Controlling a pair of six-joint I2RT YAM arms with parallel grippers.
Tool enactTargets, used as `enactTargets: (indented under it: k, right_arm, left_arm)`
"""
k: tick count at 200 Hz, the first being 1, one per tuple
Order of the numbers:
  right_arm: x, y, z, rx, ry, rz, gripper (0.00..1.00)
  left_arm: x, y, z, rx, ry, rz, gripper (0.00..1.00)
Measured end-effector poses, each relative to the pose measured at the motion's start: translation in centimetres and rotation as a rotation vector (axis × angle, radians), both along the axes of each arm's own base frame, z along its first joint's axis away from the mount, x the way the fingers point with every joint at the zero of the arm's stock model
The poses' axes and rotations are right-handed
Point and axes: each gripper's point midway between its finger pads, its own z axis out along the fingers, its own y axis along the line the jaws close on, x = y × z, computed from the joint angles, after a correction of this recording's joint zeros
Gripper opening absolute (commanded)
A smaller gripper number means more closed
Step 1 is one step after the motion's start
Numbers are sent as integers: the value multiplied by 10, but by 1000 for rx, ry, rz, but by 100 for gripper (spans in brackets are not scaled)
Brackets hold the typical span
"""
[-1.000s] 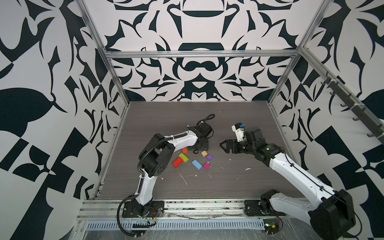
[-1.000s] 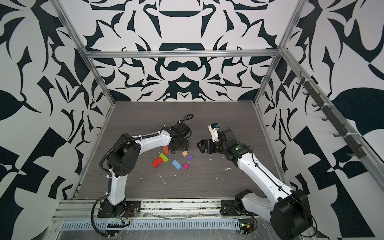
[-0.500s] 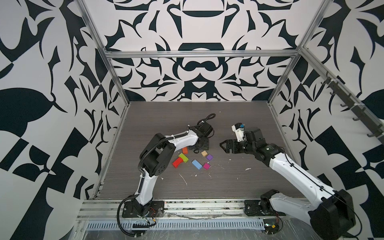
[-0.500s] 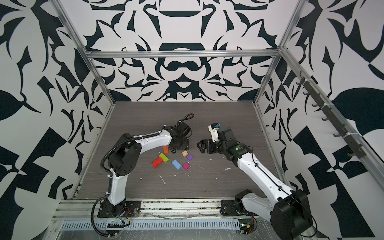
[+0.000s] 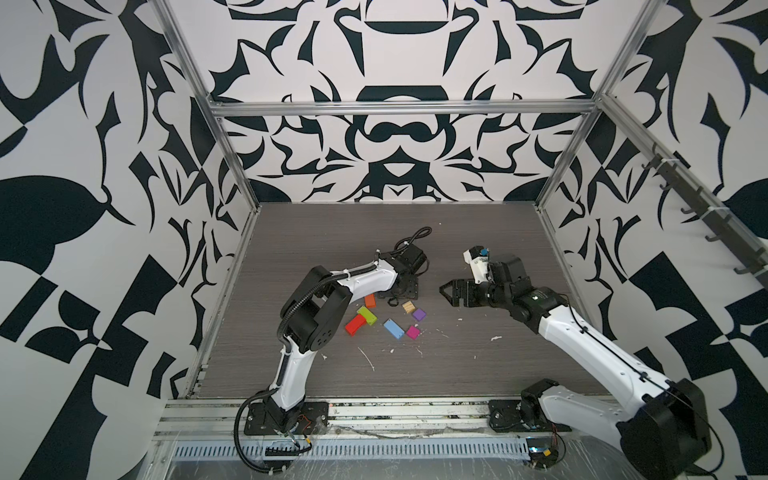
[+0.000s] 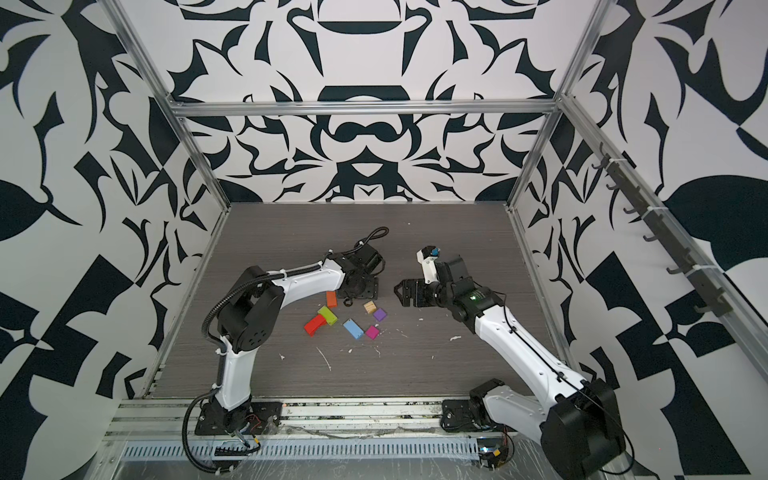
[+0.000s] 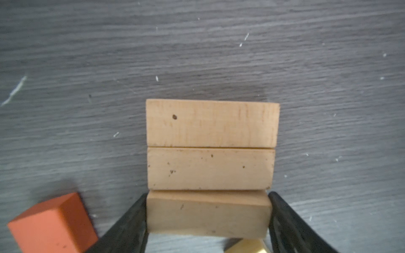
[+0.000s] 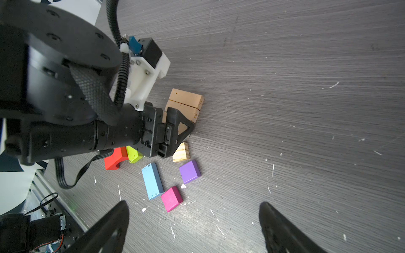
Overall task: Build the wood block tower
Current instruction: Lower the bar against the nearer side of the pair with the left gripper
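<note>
Two plain tan oblong blocks (image 7: pixel 211 122) (image 8: pixel 186 97) lie side by side, long sides touching, flat on the table. My left gripper (image 7: pixel 207 195) (image 5: pixel 401 291) is shut on a third tan oblong (image 7: pixel 207 214), held by its short ends right against that pair. An orange block (image 7: pixel 50 225) (image 5: pixel 370 301) sits beside it. Nearer the front lie a green (image 5: pixel 367 315), red (image 5: pixel 354 324) and blue block (image 8: pixel 152 181), with a tan (image 8: pixel 180 150), a purple (image 8: pixel 189 171) and a magenta cube (image 8: pixel 172 198). My right gripper (image 8: pixel 192 203) (image 5: pixel 446 291) hovers open and empty to the right.
The grey wood-grain table (image 5: pixel 457 365) carries white flecks and scratches. Patterned walls and aluminium posts (image 5: pixel 232 166) close in three sides. Both arm bases stand on the front rail (image 5: pixel 395 411). The left arm's cable (image 5: pixel 415 237) loops behind its wrist.
</note>
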Motion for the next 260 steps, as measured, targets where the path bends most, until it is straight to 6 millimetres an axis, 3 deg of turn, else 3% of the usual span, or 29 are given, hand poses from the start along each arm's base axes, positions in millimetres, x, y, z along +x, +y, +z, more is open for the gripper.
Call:
enactTargets:
  k: [122,260]
  right_arm:
    - [0,0,0,0,0,0,96]
    - [0,0,0,-1,-1,1,96]
  left_arm:
    - [2,-1,0,1,-1,12,73]
    - [2,-1,0,1,0,18,81]
